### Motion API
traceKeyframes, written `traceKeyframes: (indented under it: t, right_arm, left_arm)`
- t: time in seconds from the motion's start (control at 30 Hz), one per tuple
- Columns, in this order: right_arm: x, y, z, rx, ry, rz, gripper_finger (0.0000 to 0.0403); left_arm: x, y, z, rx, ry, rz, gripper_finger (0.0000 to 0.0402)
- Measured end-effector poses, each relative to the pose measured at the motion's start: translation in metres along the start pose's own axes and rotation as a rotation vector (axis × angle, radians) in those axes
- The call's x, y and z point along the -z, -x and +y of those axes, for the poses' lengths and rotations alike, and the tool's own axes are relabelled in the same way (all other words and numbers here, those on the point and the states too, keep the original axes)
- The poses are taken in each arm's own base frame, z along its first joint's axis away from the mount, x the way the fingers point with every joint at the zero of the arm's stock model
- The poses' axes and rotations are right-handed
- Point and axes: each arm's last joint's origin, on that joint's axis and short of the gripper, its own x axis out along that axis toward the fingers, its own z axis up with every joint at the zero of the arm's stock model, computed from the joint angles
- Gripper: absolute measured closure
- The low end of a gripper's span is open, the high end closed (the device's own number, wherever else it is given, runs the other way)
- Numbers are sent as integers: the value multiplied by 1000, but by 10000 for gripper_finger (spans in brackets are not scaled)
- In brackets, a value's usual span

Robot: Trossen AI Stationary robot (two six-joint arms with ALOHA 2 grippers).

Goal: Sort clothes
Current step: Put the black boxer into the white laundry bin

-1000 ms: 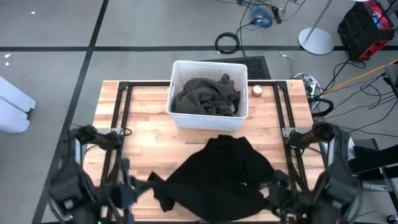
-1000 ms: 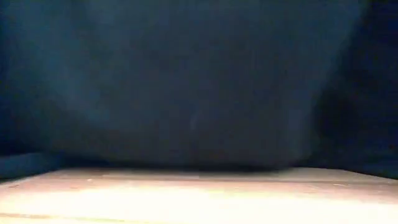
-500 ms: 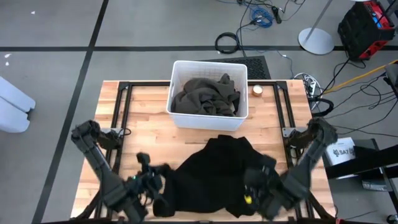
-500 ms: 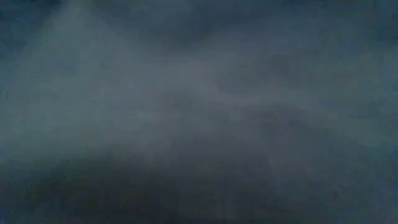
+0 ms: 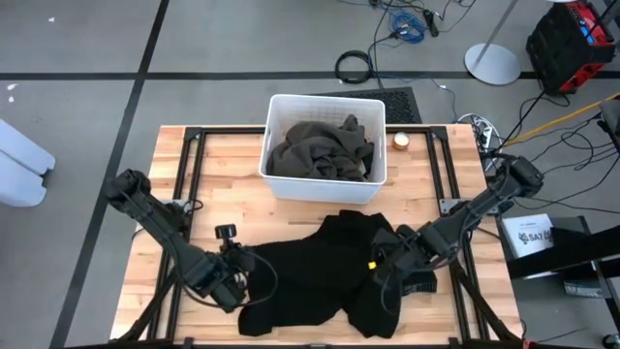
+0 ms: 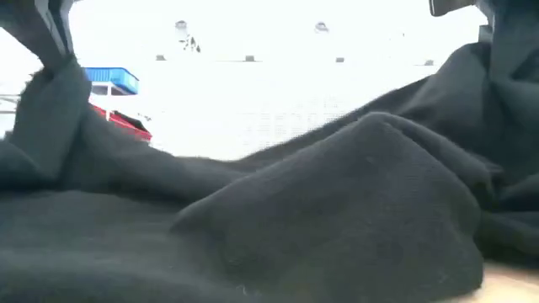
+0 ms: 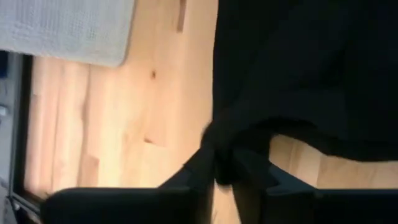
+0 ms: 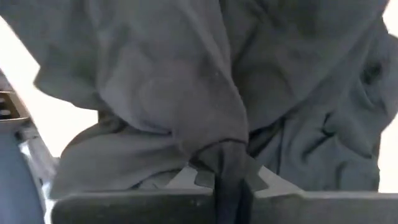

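Two grippers pinch the black garment [image 5: 325,267] spread on the counter [image 5: 223,165] before the white bin [image 5: 325,145]: left gripper [image 5: 242,276] clamped on its left edge, right gripper [image 5: 387,262] clamped on its right fold.

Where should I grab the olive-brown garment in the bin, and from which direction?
Take the olive-brown garment by the raised fold at its middle, coming straight down from above. The white bin walls it in on every side, so only the open top gives access, and the bunched ridge offers loose fabric to pinch.
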Motion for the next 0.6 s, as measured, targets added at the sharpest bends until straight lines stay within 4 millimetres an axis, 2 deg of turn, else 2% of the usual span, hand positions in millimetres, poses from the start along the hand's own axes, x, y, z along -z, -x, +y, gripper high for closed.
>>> traceKeyframes:
  t: [0.13,0.33,0.5,0.6]
  right_arm:
    - [2,-7,-7,40,-64,27,350]
    - [10,-15,-13,76,-98,38,258]
    - [20,-36,-24,127,-120,49,181]
    - [24,-52,-24,78,-97,35,151]
  left_arm:
    - [-5,-8,1,3,44,47,301]
    - [-15,-7,10,4,90,56,230]
    - [-29,7,11,3,108,-63,220]
    - [-34,12,12,-2,120,-109,220]
